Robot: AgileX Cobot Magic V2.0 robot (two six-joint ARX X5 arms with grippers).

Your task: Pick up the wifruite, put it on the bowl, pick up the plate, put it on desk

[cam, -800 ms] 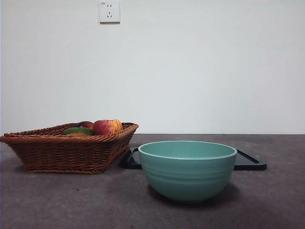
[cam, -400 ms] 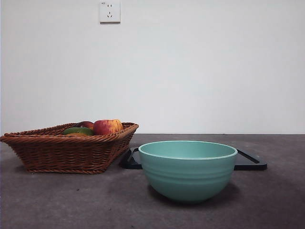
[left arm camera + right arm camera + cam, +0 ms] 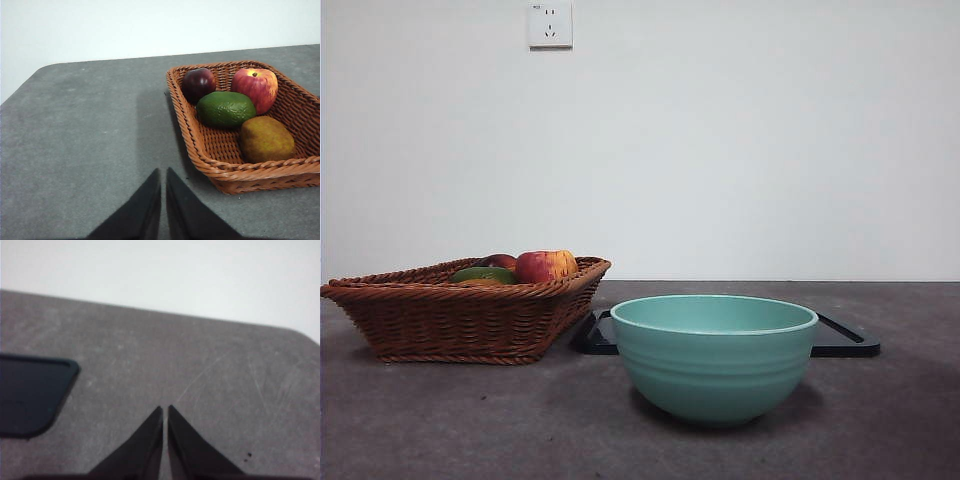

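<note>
We see the left arm waiting and the right arm moving down above bare surface (image 3: pixel 440 420), left gripper (image 3: pixel 163 172) beside the basket (image 3: pixel 200 150) and right gripper (image 3: pixel 165 409) beside the tray (image 3: pixel 30 395), fingers together on each. The wifruite (image 3: pixel 266 139) lies in the basket's near corner, beside the green fruit (image 3: pixel 226 108). The bowl (image 3: pixel 714 358) stands just beside the basket, in front of the tray.

Brown wicker basket (image 3: pixel 460 310) on L side of table, w/ red-yellow apple (image 3: pixel 255 87), dark red fruit (image 3: pixel 198 84) (prob. plum, hard to tell) & green fruit (image 3: pixel 226 108) inside. Flat black tray (image 3: pixel 845 340) further back. White wall socket (image 3: pixel 550 24) above the basket.
</note>
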